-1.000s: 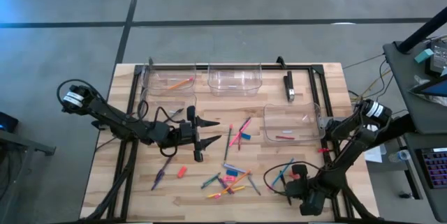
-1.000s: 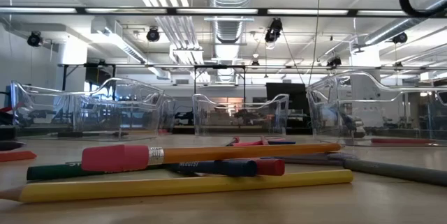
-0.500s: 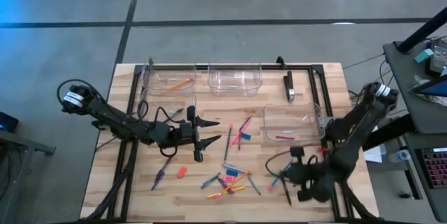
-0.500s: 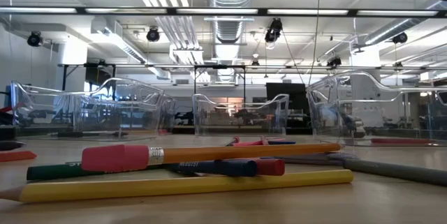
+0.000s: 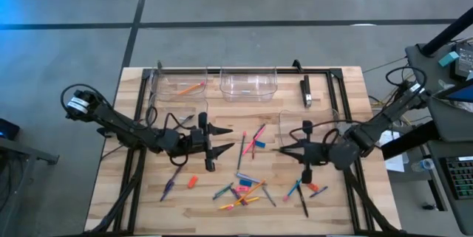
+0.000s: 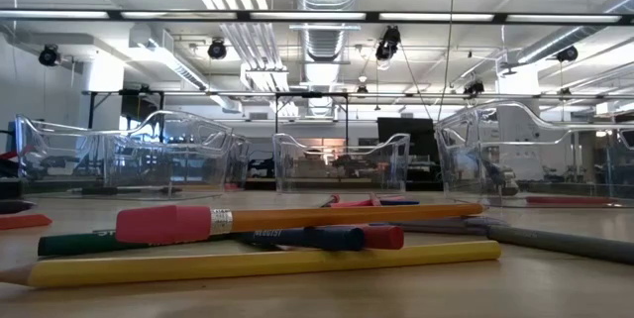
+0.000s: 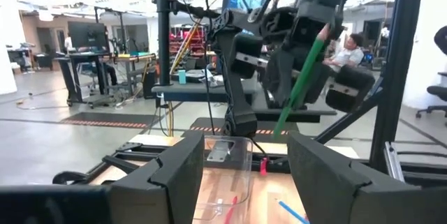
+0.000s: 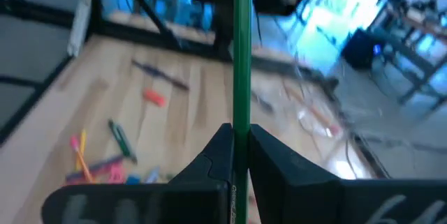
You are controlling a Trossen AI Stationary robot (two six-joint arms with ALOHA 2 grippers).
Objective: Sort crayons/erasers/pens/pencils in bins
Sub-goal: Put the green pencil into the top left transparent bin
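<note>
My right gripper (image 5: 285, 150) hangs above the table next to the right-hand bin (image 5: 325, 142), shut on a green pencil (image 8: 242, 42). The left wrist view shows that pencil (image 7: 299, 88) slanting below the gripper. My left gripper (image 5: 224, 140) stands open over the table's middle left, with nothing between its fingers. Loose pencils, crayons and pens lie flat in a pile (image 5: 244, 187) on the near half of the table. A red-orange eraser (image 5: 192, 181) lies left of the pile. The far-left bin (image 5: 179, 86) holds an orange pencil. My right gripper pinches the green pencil's shaft (image 8: 242, 116) between its two fingers. The fingers are about level, point toward the table's left and lie across the pencil. The pencil stands steeply, a little tilted, and is lifted clear of the table.
An empty bin (image 5: 248, 83) stands at the far middle, and another bin (image 5: 177, 117) lies under my left arm. A black fixture (image 5: 305, 91) sits at the far right. A black pen (image 5: 303, 204) lies near the front edge. Black frame rails run along both table sides.
My right gripper has risen from the table's near right corner and gone toward the far edge and the left, to beside the right-hand bin. It has tipped from pointing down to about level, staying shut on the green pencil.
</note>
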